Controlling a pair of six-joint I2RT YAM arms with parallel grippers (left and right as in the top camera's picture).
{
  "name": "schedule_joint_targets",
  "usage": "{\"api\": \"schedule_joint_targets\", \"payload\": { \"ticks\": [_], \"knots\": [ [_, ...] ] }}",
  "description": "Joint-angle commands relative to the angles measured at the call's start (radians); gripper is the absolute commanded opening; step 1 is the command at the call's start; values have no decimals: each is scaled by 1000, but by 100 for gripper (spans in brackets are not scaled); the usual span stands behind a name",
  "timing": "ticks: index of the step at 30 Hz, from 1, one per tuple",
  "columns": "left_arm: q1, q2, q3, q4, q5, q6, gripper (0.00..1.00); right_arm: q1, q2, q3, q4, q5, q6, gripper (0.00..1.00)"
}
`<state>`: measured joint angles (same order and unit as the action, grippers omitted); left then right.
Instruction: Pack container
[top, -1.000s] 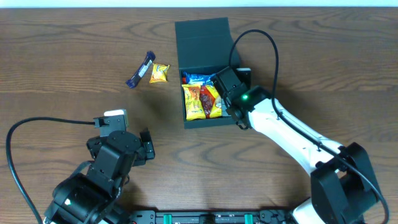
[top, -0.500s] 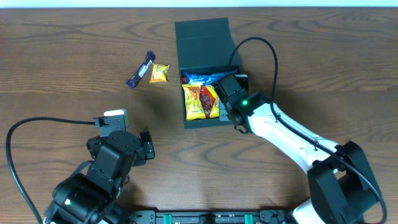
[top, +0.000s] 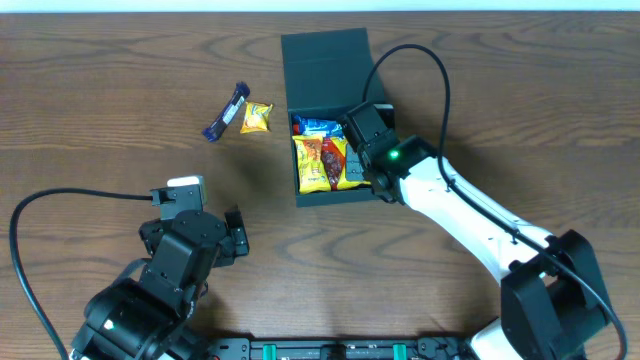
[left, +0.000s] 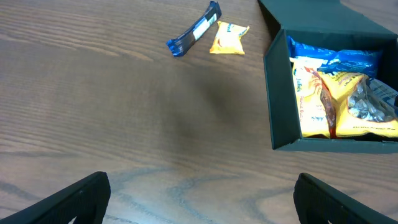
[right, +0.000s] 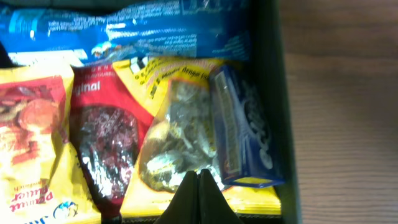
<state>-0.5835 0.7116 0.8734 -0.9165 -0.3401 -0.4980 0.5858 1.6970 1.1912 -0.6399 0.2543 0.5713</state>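
teal container (top: 325, 65) partly under right hand (right: 199, 185)

The overhead camera looks straight down on the whole table (top: 100, 100). The left wrist camera sees the container (left: 283, 106) from above, well ahead of the left claw (left: 202, 202); the right wrist camera sees it closely, just beneath the right claw (right: 199, 193).

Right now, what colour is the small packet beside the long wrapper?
The small packet is yellow; the left wrist view shows it best.

Snack packets (top: 322, 160) fill the container (top: 335, 197) — a bar (top: 226, 112) and a pouch (top: 256, 117) lie left of it.
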Motion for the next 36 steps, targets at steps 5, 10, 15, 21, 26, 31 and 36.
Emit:
{"api": "schedule_joint_targets", "payload": {
  "ticks": [5, 10, 15, 21, 26, 31, 36],
  "knots": [
    [2, 1, -1, -3, -7, -7, 95, -37, 0, 17, -8, 132, -28, 1],
    [2, 1, -1, -3, -7, -8, 95, -69, 2, 17, 9, 140, -38, 1],
    [2, 1, -1, -3, -7, -8, 95, -80, 11, 16, 21, 70, -27, 1],
    [2, 1, -1, -3, -7, -8, 95, -78, 24, 11, 25, -23, 12, 1],
    [2, 1, -1, -3, -7, -8, 95, -77, 64, 4, 26, -27, 12, 1],
    [2, 1, -1, -3, -7, -7, 95, -74, 102, 4, 26, -27, 12, 1],
    [2, 1, -1, -3, -7, -8, 95, -72, 100, 4, 18, -28, 19, 1]
  ]
}}
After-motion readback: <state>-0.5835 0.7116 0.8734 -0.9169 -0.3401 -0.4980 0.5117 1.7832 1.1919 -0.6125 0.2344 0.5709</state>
